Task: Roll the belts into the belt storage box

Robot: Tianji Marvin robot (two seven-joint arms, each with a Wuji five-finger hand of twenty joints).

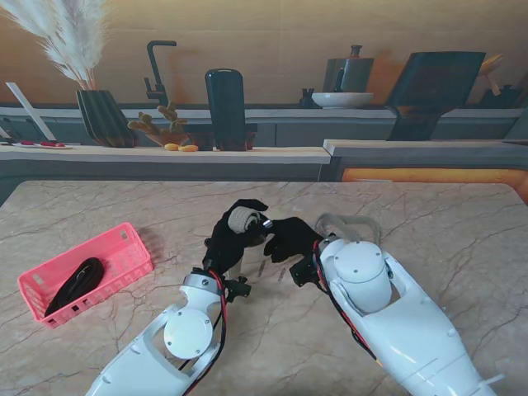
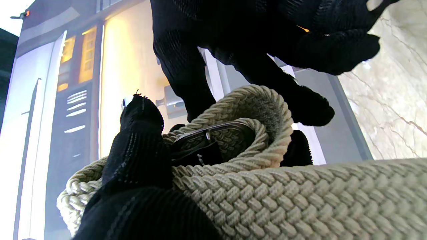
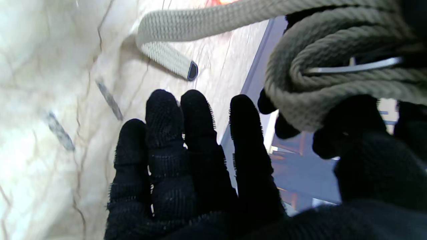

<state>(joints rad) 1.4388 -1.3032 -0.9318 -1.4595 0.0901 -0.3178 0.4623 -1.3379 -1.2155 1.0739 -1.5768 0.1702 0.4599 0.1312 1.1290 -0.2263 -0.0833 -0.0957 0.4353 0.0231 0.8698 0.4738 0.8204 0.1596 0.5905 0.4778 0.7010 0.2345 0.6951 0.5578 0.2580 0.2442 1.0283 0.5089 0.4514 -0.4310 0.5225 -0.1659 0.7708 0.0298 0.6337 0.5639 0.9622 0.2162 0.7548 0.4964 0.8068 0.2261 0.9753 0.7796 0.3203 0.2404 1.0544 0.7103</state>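
Observation:
A beige woven belt (image 1: 244, 219) is partly rolled into a coil, held up off the marble table (image 1: 445, 247) by my left hand (image 1: 231, 246), which is closing on it. The left wrist view shows the coil (image 2: 233, 140) with its metal buckle (image 2: 210, 131) in the middle. My right hand (image 1: 290, 238) is beside the coil, fingers (image 3: 186, 140) straight and holding nothing. The unrolled tail (image 1: 351, 221) runs down by my left wrist, and its tip (image 3: 191, 70) hangs over the table. The pink storage basket (image 1: 132, 260) stands at the far left with a black belt (image 1: 74, 280) inside.
Behind the table's far edge runs a counter (image 1: 247, 153) with a dark vase (image 1: 105, 117), a black bottle (image 1: 225, 107) and a white bowl (image 1: 341, 99). Both white forearms fill the near part of the table.

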